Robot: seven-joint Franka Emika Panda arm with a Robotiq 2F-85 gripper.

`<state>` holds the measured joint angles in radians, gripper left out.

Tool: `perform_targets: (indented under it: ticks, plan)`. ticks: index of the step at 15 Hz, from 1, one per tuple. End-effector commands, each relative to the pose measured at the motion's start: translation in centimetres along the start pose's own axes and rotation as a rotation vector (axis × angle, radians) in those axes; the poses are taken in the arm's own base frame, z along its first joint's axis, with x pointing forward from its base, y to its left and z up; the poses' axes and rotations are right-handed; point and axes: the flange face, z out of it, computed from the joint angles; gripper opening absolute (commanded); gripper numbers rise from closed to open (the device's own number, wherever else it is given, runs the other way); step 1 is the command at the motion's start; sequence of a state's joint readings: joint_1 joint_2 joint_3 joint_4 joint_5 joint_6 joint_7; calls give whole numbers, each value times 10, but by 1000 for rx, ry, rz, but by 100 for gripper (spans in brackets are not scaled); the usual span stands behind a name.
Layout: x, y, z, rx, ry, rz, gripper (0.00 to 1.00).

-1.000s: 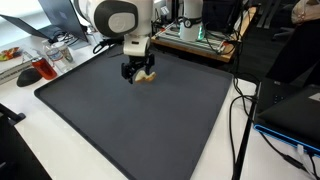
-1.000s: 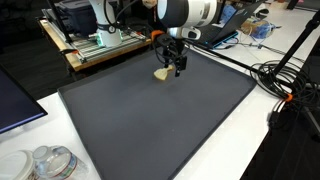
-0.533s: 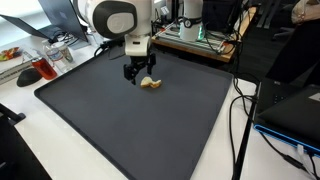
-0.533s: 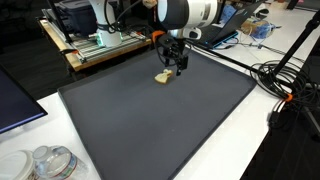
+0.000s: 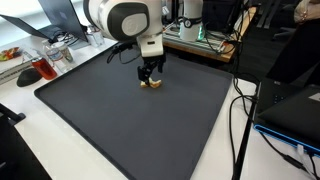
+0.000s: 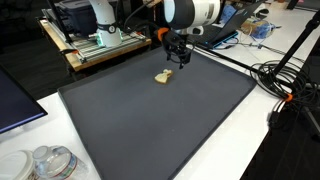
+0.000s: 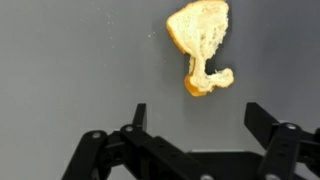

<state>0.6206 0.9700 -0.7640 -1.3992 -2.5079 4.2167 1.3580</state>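
1. The piece of bread [image 7: 200, 45] lies flat on the dark mat [image 5: 130, 130], pale inner side up with an orange rim showing. It sits toward the far part of the mat in both exterior views [image 5: 153, 85] [image 6: 164, 77].
2. In the wrist view the bread is ahead of my fingertips, not between them, and nothing touches it.
3. My gripper [image 7: 196, 110] is spread wide and holds nothing; only bare mat shows between the two fingers.
4. In both exterior views my gripper [image 5: 150, 74] [image 6: 178, 60] points down and hangs just above the mat, close beside the bread. In one of them a clear gap shows between the two.
5. The mat [image 6: 150, 120] covers most of the white table [image 6: 250, 150].
6. Black cables [image 5: 240, 110] run along the table edge past one side of the mat.
7. A clear jar [image 6: 50, 162] stands on the table near a mat corner, well apart from the bread.
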Motion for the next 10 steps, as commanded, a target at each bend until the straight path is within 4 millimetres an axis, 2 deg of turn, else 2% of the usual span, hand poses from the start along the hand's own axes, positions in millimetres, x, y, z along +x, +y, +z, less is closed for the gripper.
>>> perform_targets:
  ticks: [1, 6, 8, 10]
  plan:
    - [18, -17, -13, 9, 0, -176, 100]
    - [41, -31, -25, -10, -88, -391, 100]
    - [53, -40, -29, 20, -79, -402, 100]
    - [64, -52, -23, 17, -86, -357, 100]
